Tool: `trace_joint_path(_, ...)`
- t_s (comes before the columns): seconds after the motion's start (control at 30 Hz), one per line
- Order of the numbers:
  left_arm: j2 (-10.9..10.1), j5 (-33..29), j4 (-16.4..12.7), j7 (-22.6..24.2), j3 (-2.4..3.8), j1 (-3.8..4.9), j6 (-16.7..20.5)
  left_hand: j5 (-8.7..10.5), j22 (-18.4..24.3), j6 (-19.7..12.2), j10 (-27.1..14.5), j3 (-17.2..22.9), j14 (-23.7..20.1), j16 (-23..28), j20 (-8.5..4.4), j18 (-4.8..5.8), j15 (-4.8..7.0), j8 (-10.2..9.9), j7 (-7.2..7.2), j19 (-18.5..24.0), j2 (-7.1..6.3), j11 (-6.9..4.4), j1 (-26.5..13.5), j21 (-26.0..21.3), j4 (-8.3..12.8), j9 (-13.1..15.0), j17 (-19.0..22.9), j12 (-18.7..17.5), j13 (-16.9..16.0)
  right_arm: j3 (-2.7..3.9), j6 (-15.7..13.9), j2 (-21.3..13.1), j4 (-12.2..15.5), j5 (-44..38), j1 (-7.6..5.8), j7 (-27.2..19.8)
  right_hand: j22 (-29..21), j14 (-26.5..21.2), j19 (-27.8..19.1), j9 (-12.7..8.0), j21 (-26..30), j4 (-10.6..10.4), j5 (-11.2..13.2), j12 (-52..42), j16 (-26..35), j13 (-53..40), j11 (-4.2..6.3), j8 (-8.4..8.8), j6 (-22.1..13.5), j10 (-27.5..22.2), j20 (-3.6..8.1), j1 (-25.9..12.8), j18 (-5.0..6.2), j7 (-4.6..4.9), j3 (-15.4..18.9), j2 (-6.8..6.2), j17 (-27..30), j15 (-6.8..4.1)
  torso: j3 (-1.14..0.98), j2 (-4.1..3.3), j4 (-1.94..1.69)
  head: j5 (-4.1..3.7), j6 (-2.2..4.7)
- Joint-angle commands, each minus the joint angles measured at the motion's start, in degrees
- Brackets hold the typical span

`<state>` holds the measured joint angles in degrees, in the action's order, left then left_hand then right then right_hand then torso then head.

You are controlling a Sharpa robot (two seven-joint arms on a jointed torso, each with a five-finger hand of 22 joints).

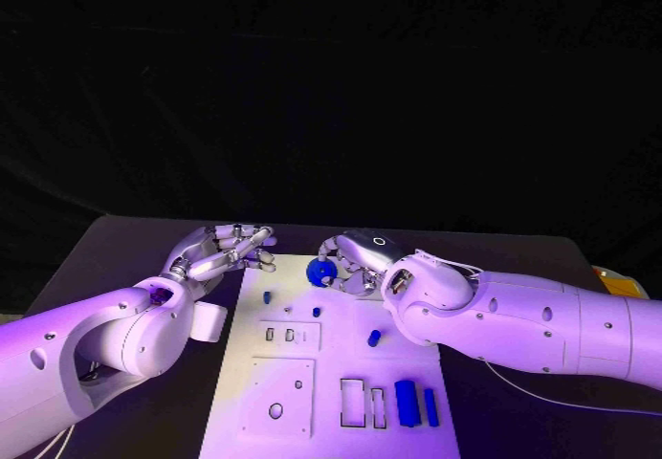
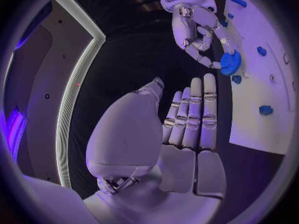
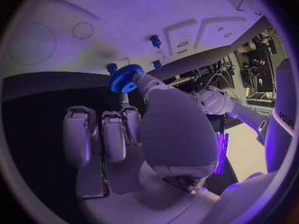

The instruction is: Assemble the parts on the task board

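- Head view: I see the task board (image 1: 324,382) lying on the black surface (image 1: 124,258), with a long blue bar (image 1: 406,402) beside the empty slots near its front edge and a small blue peg (image 1: 374,337) mid-board. My right hand (image 1: 362,263) pinches a blue gear (image 1: 323,273) above the far end.
- Left wrist view: my left hand (image 2: 187,129) holds nothing, fingers straight and side by side.
- Right wrist view: the gear's toothed rim shows clearly at my fingertips (image 3: 142,79).

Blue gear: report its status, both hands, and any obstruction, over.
Right hand holds the blue gear above the task board's far end. Left hand open, empty, beside the board. Small blue pegs stand nearby; nothing blocking.
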<state>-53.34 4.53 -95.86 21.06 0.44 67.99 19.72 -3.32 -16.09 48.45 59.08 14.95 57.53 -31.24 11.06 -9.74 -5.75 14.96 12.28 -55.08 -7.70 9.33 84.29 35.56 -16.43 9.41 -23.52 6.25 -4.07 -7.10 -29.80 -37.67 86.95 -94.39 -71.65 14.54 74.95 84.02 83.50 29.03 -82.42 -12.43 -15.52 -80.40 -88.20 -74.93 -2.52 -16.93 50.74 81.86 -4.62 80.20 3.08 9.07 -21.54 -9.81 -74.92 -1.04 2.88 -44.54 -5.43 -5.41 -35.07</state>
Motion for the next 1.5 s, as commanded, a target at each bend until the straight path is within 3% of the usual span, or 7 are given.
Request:
trace_joint_path(0.03, 0.19, -0.19, -0.12, 0.25, 0.05, 0.05, -1.11, 0.18, -0.05, -0.31, -0.33, -0.35, -0.35, -0.39, -0.06, -0.56, -0.12, -0.15, 0.76, 0.4, -0.12, 0.2, -0.56, 0.38, -0.01, 0.02, -0.07, -0.24, -0.06, -0.12, 1.36, 1.11, -1.08, -2.07, 0.47, 0.72, 5.2, 4.74, 0.57, 0.4, -0.24, -0.04, 0.12, -0.21, -0.36, -4.26, 0.11, 0.01, 2.76, 0.37, -0.04, -0.62, -0.64, -1.94, -0.22, 0.33, -8.75, -0.47, 0.01, -0.05, -0.12, 0.16, -0.1)
trace_joint_path(0.83, 0.39, -0.19, -0.04, 0.22, 0.06, 0.06, -1.09, 0.18, -0.09, -0.33, -0.35, -0.38, -0.42, -0.46, -0.05, -0.56, -0.14, -0.15, 0.78, 0.46, -0.09, 0.21, -0.57, 0.46, -0.01, 0.02, -0.13, -0.25, -0.06, -0.28, 2.98, 6.3, -7.7, -1.64, 1.75, 0.99, 5.05, 4.72, 0.43, 0.3, -0.05, -0.02, 0.3, 0.37, -0.35, -3.71, -0.14, 0.78, 2.21, -0.19, -0.13, -1.31, -0.6, -1.62, -1.03, -0.34, -8.71, -0.29, -0.01, -0.1, -0.16, 0.57, -0.36)
trace_joint_path(0.97, 0.38, -0.19, -0.02, 0.19, 0.06, 0.06, -1.09, 0.18, -0.09, -0.33, -0.35, -0.38, -0.42, -0.46, -0.05, -0.56, -0.14, -0.15, 0.78, 0.46, -0.09, 0.21, -0.57, 0.46, -0.01, 0.02, -0.13, -0.25, -0.06, -0.29, 2.94, 6.51, -8.06, -1.53, 1.78, 1.07, 4.86, 4.72, 0.23, -0.36, 0.23, -0.34, 0.61, 1.28, -0.37, -2.86, -1.21, 3.35, -0.54, -1.13, -0.8, -2.99, -0.56, -0.39, -1.93, -1.52, -8.79, 0.58, -0.01, -0.1, -0.16, 0.56, -0.39)
trace_joint_path(1.03, 0.36, -0.19, 0.0, 0.18, 0.06, 0.06, -1.08, 0.18, -0.09, -0.33, -0.35, -0.38, -0.42, -0.46, -0.05, -0.56, -0.14, -0.15, 0.78, 0.46, -0.09, 0.21, -0.57, 0.46, -0.01, 0.02, -0.13, -0.25, -0.06, -0.29, 2.83, 6.51, -8.13, -1.28, 1.79, 0.95, 4.73, 4.72, 0.11, -0.93, 0.41, -0.62, 2.15, 1.89, -0.39, -2.23, -1.79, 4.99, -2.58, -1.77, -1.23, -3.98, -0.52, 0.24, -1.81, -2.11, -8.83, 1.09, -0.02, -0.08, -0.12, 0.6, -0.39)
trace_joint_path(1.17, 0.33, -0.19, 0.0, 0.17, 0.06, 0.06, -1.07, 0.18, -0.09, -0.33, -0.35, -0.38, -0.42, -0.46, -0.05, -0.56, -0.14, -0.15, 0.78, 0.46, -0.09, 0.21, -0.57, 0.46, -0.01, 0.02, -0.13, -0.25, -0.06, -0.29, 2.29, 6.07, -7.78, -0.39, 1.79, 0.47, 4.72, 4.78, 0.05, -1.43, 0.51, -2.07, 2.72, 2.19, -0.5, -1.9, -2.35, 6.44, -4.05, -2.23, -1.84, -6.77, -0.48, 0.71, -0.38, -2.77, -9.24, 1.64, -0.01, -0.09, -0.12, 0.67, -0.32)
trace_joint_path(1.23, 0.29, -0.19, 0.01, 0.16, 0.06, 0.06, -1.05, 0.18, -0.09, -0.33, -0.35, -0.38, -0.42, -0.46, -0.05, -0.56, -0.14, -0.15, 0.78, 0.46, -0.09, 0.21, -0.57, 0.46, -0.01, 0.02, -0.13, -0.25, -0.06, -0.29, 2.01, 5.62, -7.35, 0.38, 1.79, 0.17, 4.8, 4.84, 0.07, -1.5, 0.53, -3.78, 1.88, 2.08, -0.6, -1.98, -2.48, 6.87, -4.01, -2.22, -2.09, -9.41, -0.47, 0.79, 1.23, -2.51, -9.58, 1.8, -0.05, -0.08, -0.08, 0.68, -0.33)
trace_joint_path(1.5, 0.08, -0.19, 0.07, 0.15, 0.06, 0.06, -0.94, 0.18, -0.09, -0.33, -0.35, -0.38, -0.42, -0.46, -0.05, -0.56, -0.14, -0.15, 0.78, 0.46, -0.09, 0.21, -0.57, 0.46, -0.01, 0.02, -0.13, -0.25, -0.06, -0.29, 1.9, 3.55, -5.56, 3.2, 1.69, -0.81, 5.33, 4.98, 0.36, -1.54, 0.28, -4.28, 0.53, 1.68, -0.79, -2.38, -2.59, 7.56, -3.59, -1.97, -2.27, -14.06, -0.55, 0.86, 5.29, -0.88, -10.34, 1.94, -0.1, -0.1, 0.12, 0.81, -0.26)
